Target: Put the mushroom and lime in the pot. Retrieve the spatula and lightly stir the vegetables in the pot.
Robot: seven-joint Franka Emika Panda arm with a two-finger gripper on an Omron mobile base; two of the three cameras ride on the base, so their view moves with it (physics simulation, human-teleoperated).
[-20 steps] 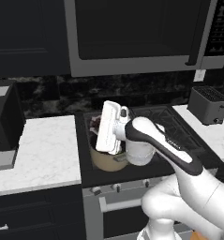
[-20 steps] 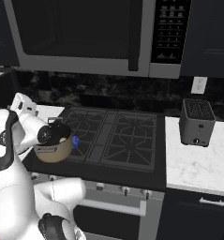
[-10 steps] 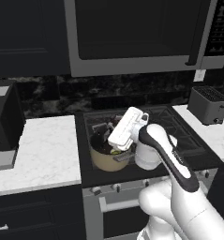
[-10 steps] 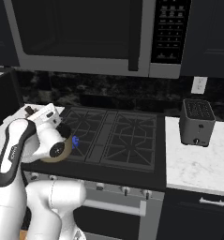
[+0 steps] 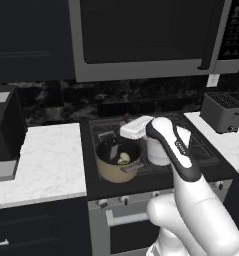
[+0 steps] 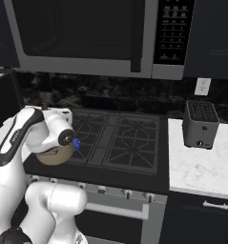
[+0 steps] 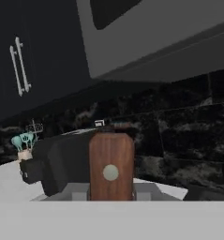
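Right above the stove, the gripper point(image 5: 130, 131) hangs over the back rim of the pot point(image 5: 116, 169), its white hand turned sideways toward the wall; its fingers hold the spatula's handle, though neither base view shows the tips. The pot sits on the front left burner of the stove point(image 5: 201, 150), and inside its dark bowl lie the lime point(image 5: 124, 160) and, touching it, the pale mushroom point(image 5: 123, 156) (the two are small and partly blend together). From the right base view the pot point(image 6: 54, 155) peeks out tan beneath the arm's wrist, with the stove point(image 6: 120, 138) stretching away to its right.

Along the hand's line of sight is the held spatula's brown wooden handle point(image 7: 111, 166) with a pale round dot, set against a black appliance point(image 7: 57, 161), and further left a small holder of teal utensils point(image 7: 23, 143) rests on the white counter point(image 7: 10, 183).

Outward, the white counter point(image 5: 41, 165) lies left of the stove, carrying a black appliance point(image 5: 3, 130). A grey toaster point(image 5: 222, 112) stands on the counter to the right, and the microwave point(image 5: 141, 40) hangs above the stove.
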